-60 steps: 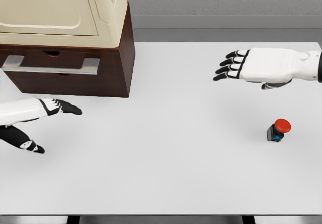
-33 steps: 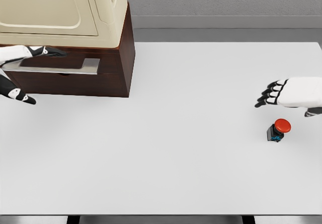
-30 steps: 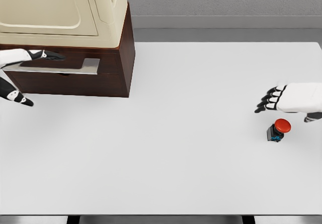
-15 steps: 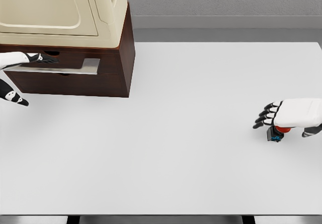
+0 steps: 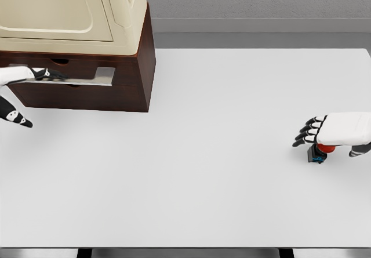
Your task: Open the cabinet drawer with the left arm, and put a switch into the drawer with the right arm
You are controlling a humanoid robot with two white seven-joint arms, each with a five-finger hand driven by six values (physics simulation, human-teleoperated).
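Note:
A dark wood cabinet [image 5: 130, 78] with a cream top unit stands at the back left of the white table [image 5: 203, 153]. Its drawer [image 5: 75, 95] looks shut and carries a grey metal bar handle [image 5: 87, 76]. My left hand [image 5: 26, 74] reaches in from the left edge. Its fingers [image 5: 52, 75] lie extended along the top of the handle and its thumb [image 5: 16, 119] is spread well below, so the hand is open. A switch [image 5: 317, 153] with a red button and black base sits at the right, partly hidden under my right hand [image 5: 339, 130], which hovers palm down with loosely bent fingers.
A grey wall and ledge [image 5: 255, 26] run behind the table. The table's front edge [image 5: 185, 247] lies near the bottom of the view. Bare white tabletop stretches between the cabinet and the switch.
My left hand rose from the tabletop to the drawer handle and settled its fingers on it. My right hand came forward and down until it partly covers the switch. The drawer has not visibly moved.

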